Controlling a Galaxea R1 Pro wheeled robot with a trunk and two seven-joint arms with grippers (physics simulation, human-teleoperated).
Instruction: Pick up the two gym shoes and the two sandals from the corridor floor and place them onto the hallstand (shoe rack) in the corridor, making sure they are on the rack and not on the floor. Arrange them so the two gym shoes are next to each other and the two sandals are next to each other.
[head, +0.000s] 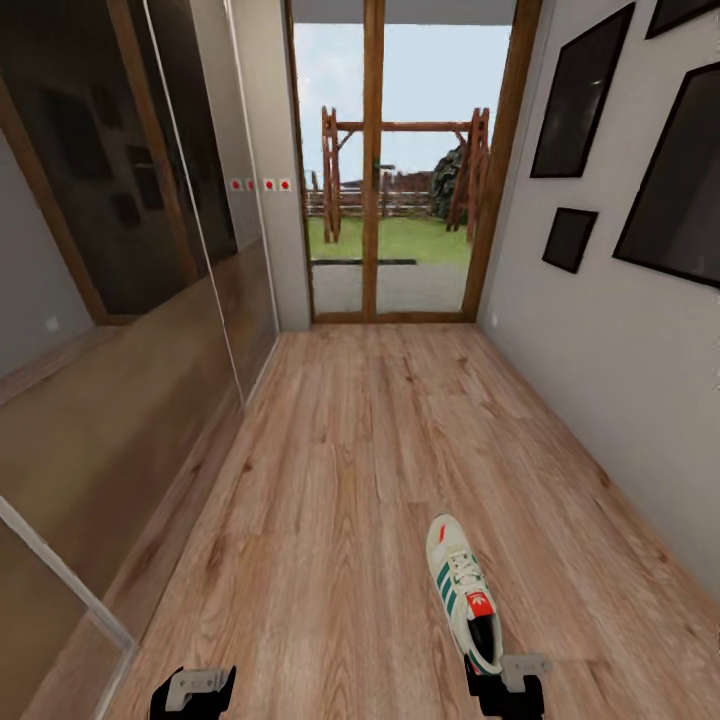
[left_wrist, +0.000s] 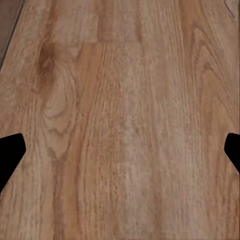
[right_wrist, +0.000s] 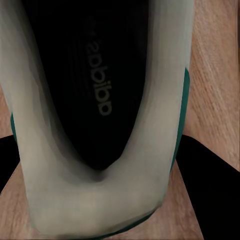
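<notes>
Head view: gym shoe (head: 463, 592) heel behind right pincer (head: 508, 690).

A glazed door (head: 405, 170) with brown wooden frames closed the far end of the corridor, and beyond it stood a wooden swing frame (head: 400, 165) on grass. Dark picture frames (head: 580, 90) hung on the grey wall (head: 600, 330). Opposite ran glossy wardrobe panels (head: 120, 330), with red-and-white switches (head: 260, 185) near the door.

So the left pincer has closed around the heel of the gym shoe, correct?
Not the left: the right pincer straddles the gym shoe at its heel, as the right wrist view shows. The left pincer hangs open above bare corridor floor.
</notes>
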